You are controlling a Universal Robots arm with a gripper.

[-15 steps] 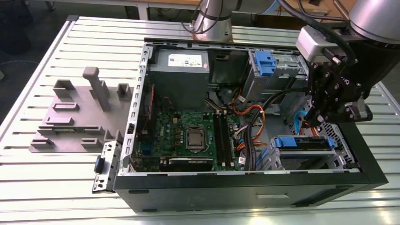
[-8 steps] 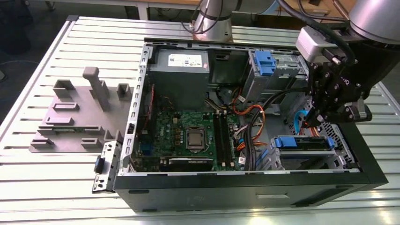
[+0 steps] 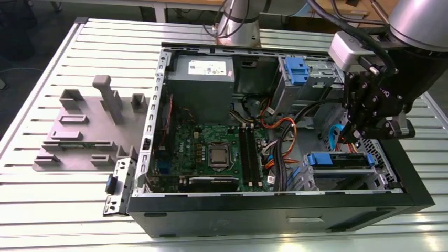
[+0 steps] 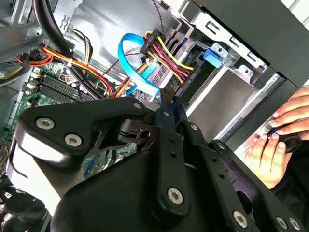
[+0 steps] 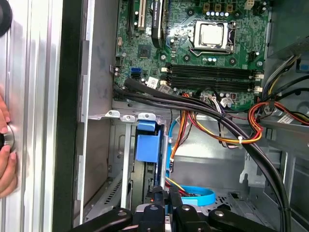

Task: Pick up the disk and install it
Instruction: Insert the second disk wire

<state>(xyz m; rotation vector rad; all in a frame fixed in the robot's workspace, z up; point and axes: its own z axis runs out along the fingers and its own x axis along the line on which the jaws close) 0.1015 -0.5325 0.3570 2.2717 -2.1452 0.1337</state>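
Observation:
The disk (image 3: 341, 164) lies flat in the drive cage at the open case's near corner on the exterior view's right, grey with blue carrier ends showing. Its blue carrier tab (image 5: 147, 142) shows in the first wrist view and again as the tab (image 4: 214, 55) in the second wrist view. My gripper (image 3: 357, 135) hangs just above and slightly behind the cage, inside the case. Its black fingers are nearly closed at the gripper's tips (image 4: 169, 100), most likely with a thin cable between them. The gripper (image 5: 166, 193) points down beside the cage, close to a curled blue cable (image 5: 195, 195).
A grey power-supply box (image 3: 203, 71), the green motherboard (image 3: 210, 152) and bundles of orange and red cables (image 3: 280, 131) lie inside the case. A blue latch (image 3: 297, 71) sits in the far bay. A grey fixture (image 3: 84, 131) lies on the table. A person's hand (image 4: 275, 145) rests beside the case.

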